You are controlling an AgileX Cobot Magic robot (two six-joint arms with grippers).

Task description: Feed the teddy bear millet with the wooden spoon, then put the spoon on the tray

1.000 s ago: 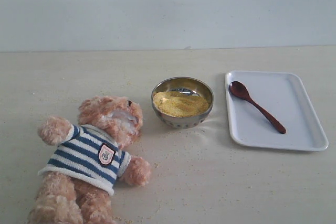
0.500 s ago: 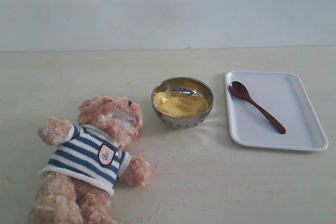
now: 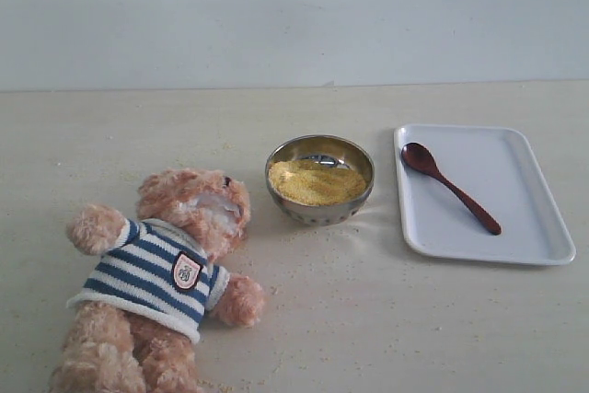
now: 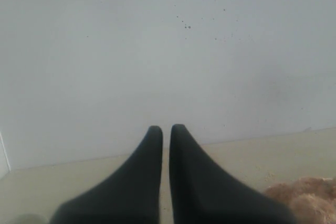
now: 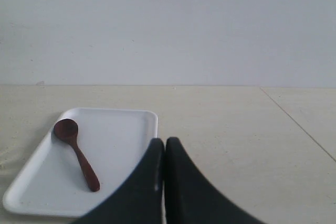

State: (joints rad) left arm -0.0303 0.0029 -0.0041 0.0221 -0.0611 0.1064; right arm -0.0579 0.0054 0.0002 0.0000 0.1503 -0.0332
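Note:
The teddy bear (image 3: 161,269) lies on its back at the table's front left, in a striped shirt; a bit of its fur (image 4: 307,195) shows in the left wrist view. The steel bowl (image 3: 319,179) of yellow millet (image 3: 315,182) stands mid-table. On the white tray (image 3: 515,227) at the right lies the wooden spoon (image 3: 451,186), oval bowl toward the back. The right wrist view also shows that tray (image 5: 118,145) and spoon (image 5: 77,153). My left gripper (image 4: 166,128) and right gripper (image 5: 164,140) are both shut on nothing, neither seen in the exterior view.
Stray millet grains (image 3: 304,319) are scattered over the pale tabletop, mostly around the bear and in front of the bowl. A plain white wall (image 3: 294,16) closes off the back of the table.

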